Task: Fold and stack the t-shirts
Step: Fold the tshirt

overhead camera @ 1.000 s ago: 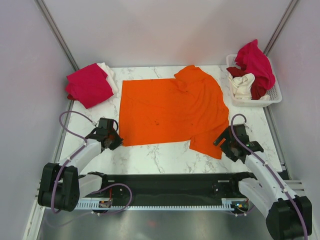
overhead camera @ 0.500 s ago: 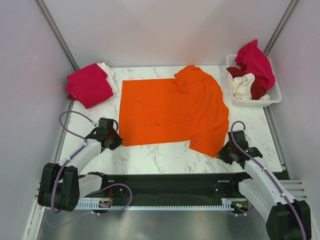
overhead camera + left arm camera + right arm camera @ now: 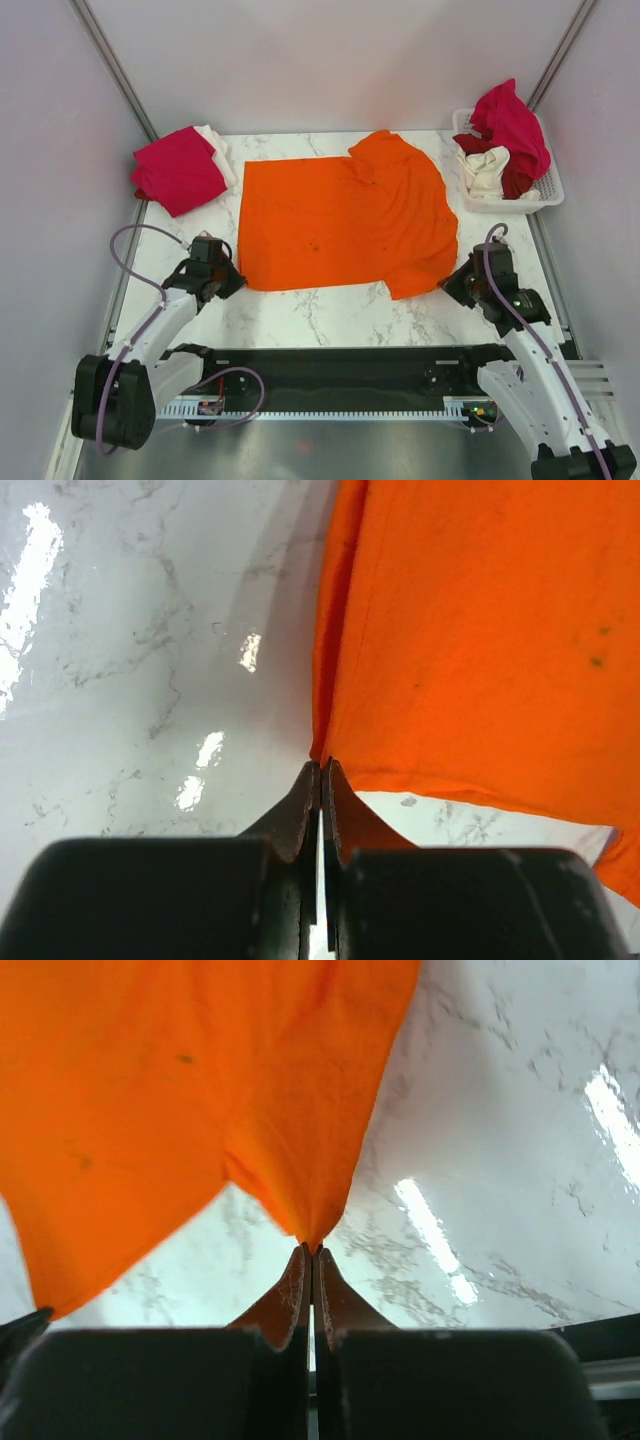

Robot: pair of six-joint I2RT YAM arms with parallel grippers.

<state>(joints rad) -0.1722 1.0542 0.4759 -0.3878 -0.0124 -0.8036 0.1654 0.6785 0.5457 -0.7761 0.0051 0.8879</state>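
Left gripper (image 3: 320,772) and right gripper (image 3: 312,1252) each pinch a near corner of the orange t-shirt (image 3: 340,215).
Left jaws clamped tight on its near-left corner; right jaws clamped tight on its near-right corner, cloth bunched to a point there. Shirt lies spread on the marble table (image 3: 330,315), rumpled at its far-right part. Far-left of it: folded crimson-pink t-shirt (image 3: 178,172) on a white t-shirt (image 3: 215,140). Far-right of it: white basket (image 3: 548,192) holding a heap of shirts (image 3: 510,130), crimson-pink, cream, dark red.
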